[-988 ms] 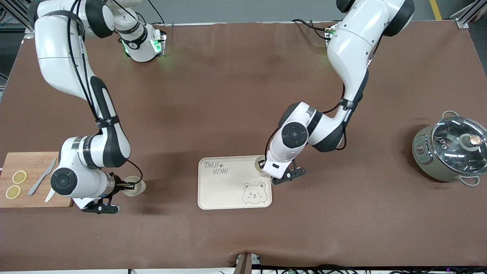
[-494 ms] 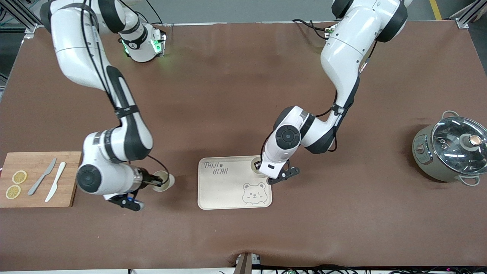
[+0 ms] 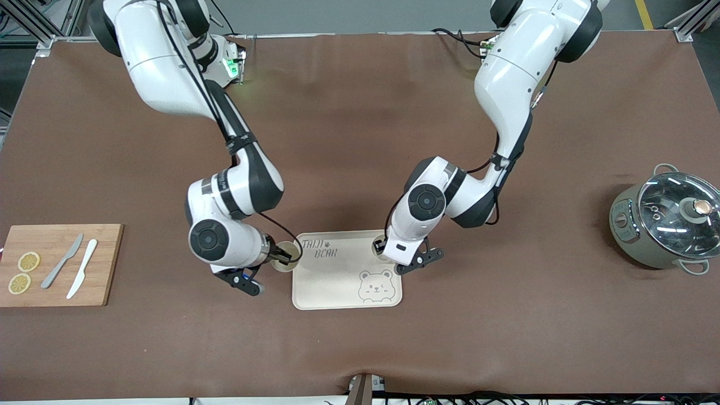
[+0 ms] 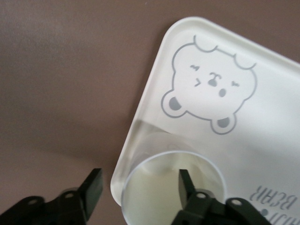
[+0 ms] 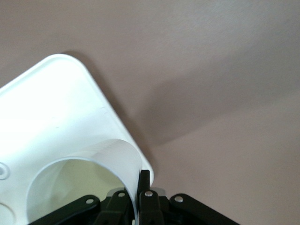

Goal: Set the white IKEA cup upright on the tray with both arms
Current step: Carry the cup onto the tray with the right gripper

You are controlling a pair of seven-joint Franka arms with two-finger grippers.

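Note:
The cream tray with its bear drawing lies mid-table. A white cup stands upright in the tray's corner farther from the front camera, toward the left arm's end. My left gripper is over it. In the left wrist view the left gripper is open, one finger inside this cup and one outside, over the table. My right gripper is shut on the wall of a second white cup, upright over the tray's edge toward the right arm's end. In the right wrist view the right gripper pinches that cup over the tray.
A wooden cutting board with two lemon slices and two knives lies at the right arm's end. A grey-green pot with a glass lid stands at the left arm's end.
The right arm has carried its cup from beside the cutting board to the tray's edge. The left arm shifted slightly at first, then stayed over its cup.

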